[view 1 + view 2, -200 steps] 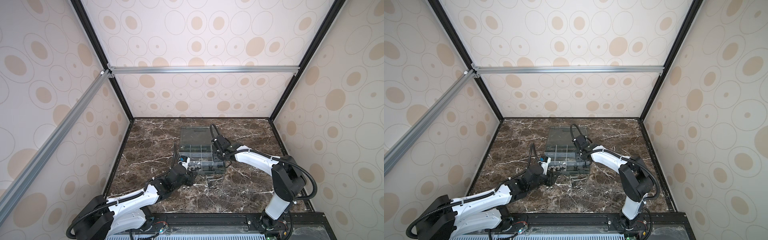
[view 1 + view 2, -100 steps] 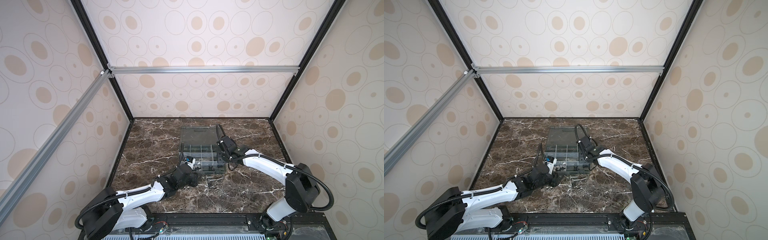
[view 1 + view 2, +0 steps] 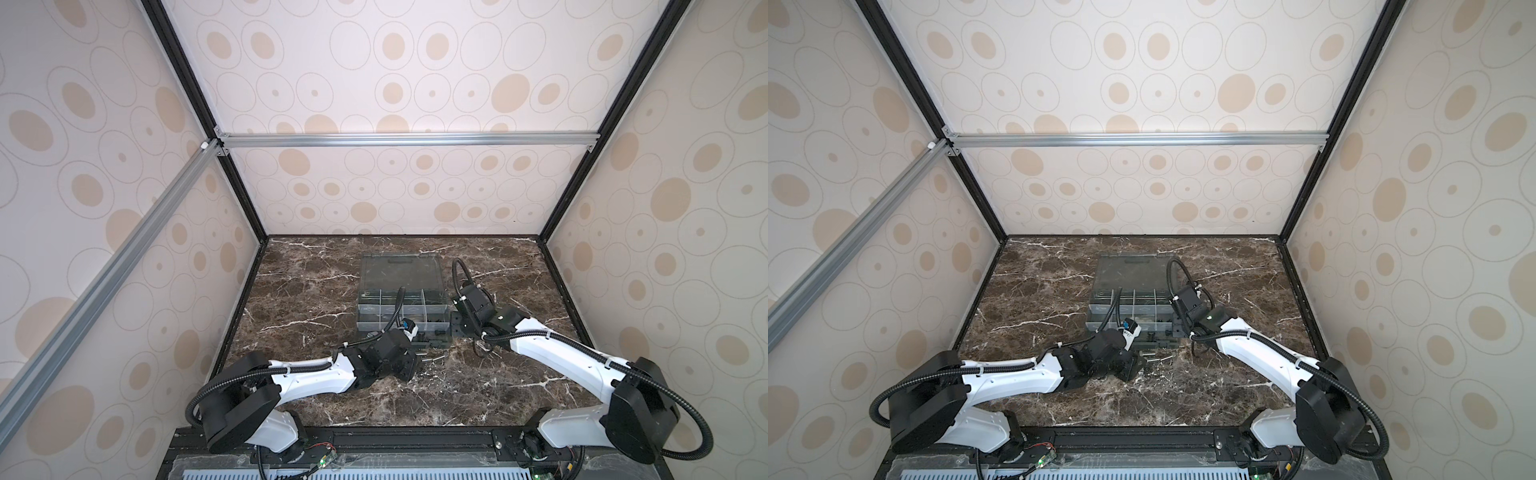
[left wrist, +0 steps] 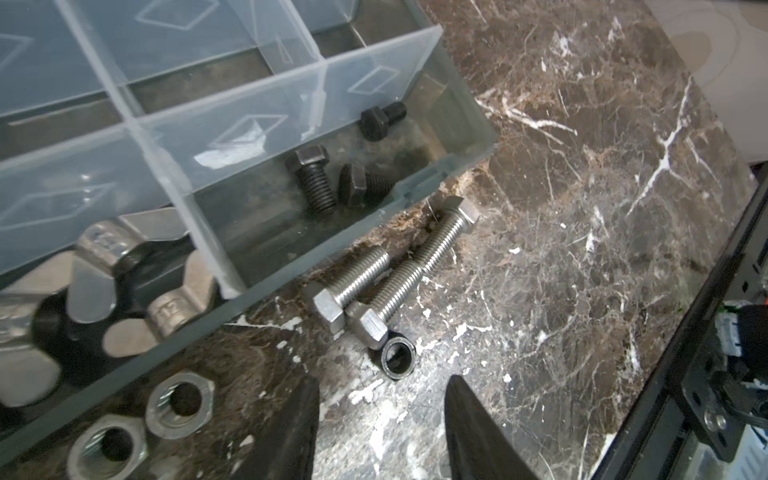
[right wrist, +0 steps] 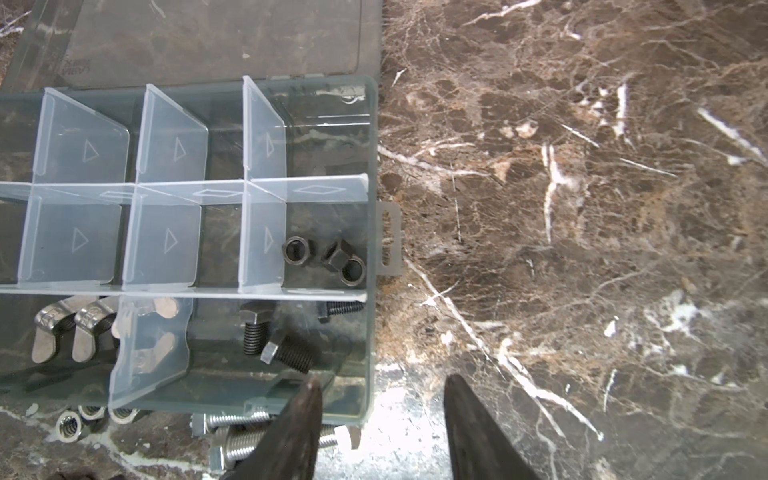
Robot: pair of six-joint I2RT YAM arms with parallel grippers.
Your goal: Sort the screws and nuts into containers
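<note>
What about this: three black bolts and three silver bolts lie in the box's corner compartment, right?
No. The silver bolts lie on the marble table outside the organizer box, as the left wrist view shows; the three black bolts do lie in its corner compartment.

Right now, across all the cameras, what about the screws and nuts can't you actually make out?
- Left wrist view: wing nuts blurred behind the frosted divider, some cut off at the edge.
- Right wrist view: silver screws partly hidden by the right gripper.
- Both top views: loose hardware too small to tell apart.
</note>
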